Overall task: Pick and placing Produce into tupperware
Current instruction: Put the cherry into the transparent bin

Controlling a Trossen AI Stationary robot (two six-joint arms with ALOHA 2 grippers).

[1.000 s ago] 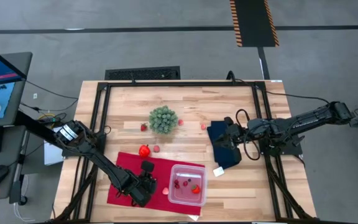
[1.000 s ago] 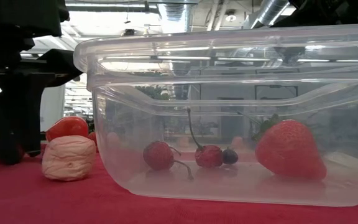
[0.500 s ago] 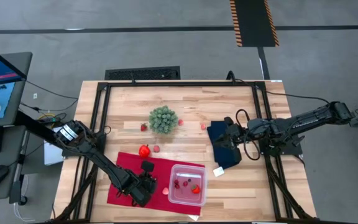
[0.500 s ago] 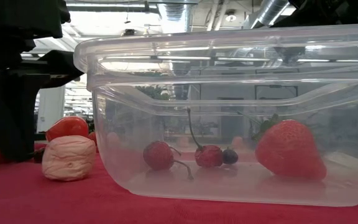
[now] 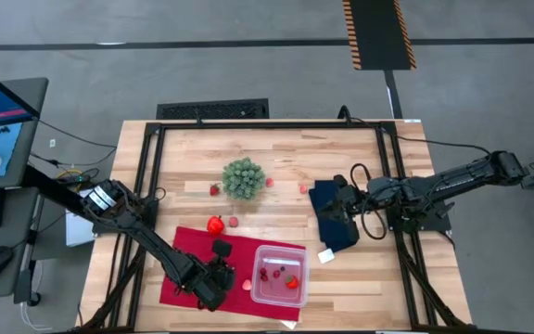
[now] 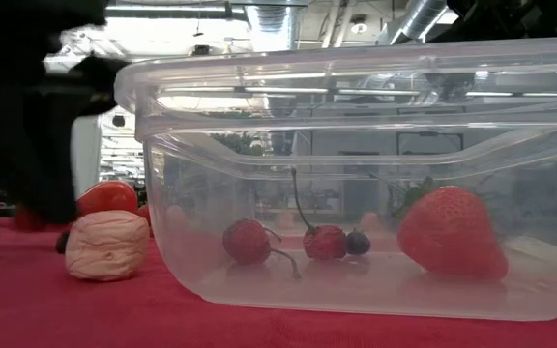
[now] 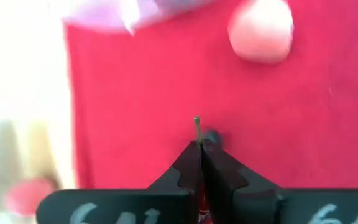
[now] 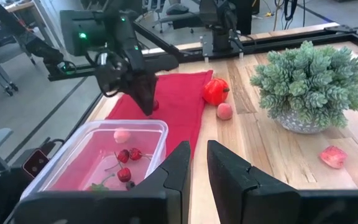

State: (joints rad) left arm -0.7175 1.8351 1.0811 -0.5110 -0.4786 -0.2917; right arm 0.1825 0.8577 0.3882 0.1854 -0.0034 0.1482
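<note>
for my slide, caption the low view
Strawberry and cherries inside the clear tupperware on the red cloth.

- Left gripper (image 7: 200,149) clamped on a thin stem (image 7: 196,127) at lower centre; fruit below hidden behind the fingers.
- Same gripper only a dark blur at upper left of the low view.
- Container (image 6: 375,174) cut off at right edge of the low view.
- Red blob (image 7: 31,194) at lower left too blurred to identify.
- Pale smear (image 7: 129,14) along top edge, cut off, unrecognisable.
</note>
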